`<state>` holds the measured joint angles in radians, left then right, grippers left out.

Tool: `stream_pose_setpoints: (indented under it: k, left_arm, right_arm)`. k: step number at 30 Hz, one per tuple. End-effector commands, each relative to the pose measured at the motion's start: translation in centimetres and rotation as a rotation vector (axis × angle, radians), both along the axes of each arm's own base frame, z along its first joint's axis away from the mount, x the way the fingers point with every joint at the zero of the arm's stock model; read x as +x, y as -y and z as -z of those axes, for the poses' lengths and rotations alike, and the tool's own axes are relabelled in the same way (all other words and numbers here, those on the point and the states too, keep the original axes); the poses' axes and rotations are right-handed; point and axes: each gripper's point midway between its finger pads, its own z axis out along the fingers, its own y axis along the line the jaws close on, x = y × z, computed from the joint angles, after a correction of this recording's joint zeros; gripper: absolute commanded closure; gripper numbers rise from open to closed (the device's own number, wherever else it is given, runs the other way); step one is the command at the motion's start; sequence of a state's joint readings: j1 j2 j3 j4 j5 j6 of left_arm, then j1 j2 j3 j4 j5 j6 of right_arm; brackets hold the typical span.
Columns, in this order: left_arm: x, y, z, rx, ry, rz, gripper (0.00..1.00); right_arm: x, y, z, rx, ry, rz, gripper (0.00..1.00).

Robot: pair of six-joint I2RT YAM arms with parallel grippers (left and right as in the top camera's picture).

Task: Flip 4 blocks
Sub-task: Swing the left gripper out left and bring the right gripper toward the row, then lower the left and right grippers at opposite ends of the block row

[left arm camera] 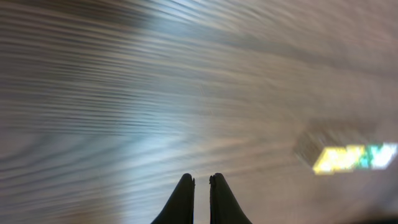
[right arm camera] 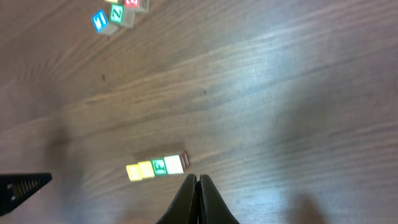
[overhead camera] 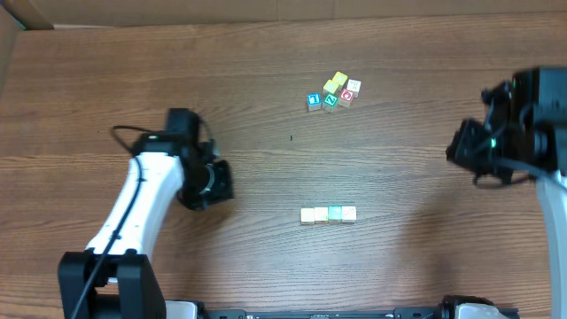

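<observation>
Four small blocks lie in a tight row on the wooden table [overhead camera: 266, 257], apart from both grippers. From left to right they are a yellow block [overhead camera: 307, 215], a second yellow block [overhead camera: 321, 214], a teal-green block [overhead camera: 335, 213] and a cream block [overhead camera: 349, 213]. The right wrist view shows the same row just beyond my fingertips: yellow block [right arm camera: 132, 172], teal-green block [right arm camera: 160, 166], cream block [right arm camera: 174, 164]. My left gripper [overhead camera: 226, 182] [left arm camera: 201, 180] sits well left of the row, shut and empty. My right gripper [overhead camera: 456, 151] [right arm camera: 197, 179] hovers far to the right, shut and empty. In the left wrist view the row [left arm camera: 351, 157] is a blur.
A loose cluster of other cubes lies at the back middle, with a blue-faced cube [overhead camera: 313, 100] [right arm camera: 99, 20], a green-faced cube [overhead camera: 330, 101] [right arm camera: 116, 12], a red-faced cube [overhead camera: 346, 96] and yellow ones [overhead camera: 336, 82]. Cardboard edging [overhead camera: 266, 11] runs along the far side.
</observation>
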<state>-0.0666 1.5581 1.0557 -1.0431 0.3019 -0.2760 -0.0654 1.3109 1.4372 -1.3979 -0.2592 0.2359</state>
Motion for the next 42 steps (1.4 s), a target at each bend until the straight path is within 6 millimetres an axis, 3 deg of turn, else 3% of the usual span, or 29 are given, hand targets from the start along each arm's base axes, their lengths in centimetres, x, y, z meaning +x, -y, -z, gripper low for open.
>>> stream_pose_setpoints:
  k: [1,4,9,14,25,37,42]
  left_arm:
    - [-1.1,3.6,-0.4,-0.046,0.017,0.135,0.95]
    - [-1.4,5.2,-0.1,0.016,0.025,0.15,0.96]
    - [-1.8,5.9,0.4,0.153,0.018,0.027,0.96]
    - [-1.7,6.5,0.7,0.208,0.043,-0.022,0.96]
    - [-1.9,6.8,4.0,0.238,-0.052,-0.01,0.96]
    - [-3.1,6.7,7.7,0.275,-0.182,0.018,0.96]
    - [-3.3,6.6,8.2,0.281,-0.194,0.045,0.96]
  right_arm:
    - [-2.6,-0.4,3.0,0.019,-0.064,0.0,0.96]
    - [-3.7,-1.5,6.2,0.097,-0.082,0.03,0.96]
    - [-5.1,-2.0,12.6,0.145,-0.191,0.093,0.96]
    - [-5.2,-2.6,16.7,0.143,-0.217,0.069,0.96]
    - [-4.2,-6.0,19.8,0.131,-0.241,-0.035,0.96]
    - [-5.0,-6.5,23.5,0.028,-0.291,0.078,0.96]
    - [-5.3,-6.6,24.7,0.005,-0.292,0.119,0.96]
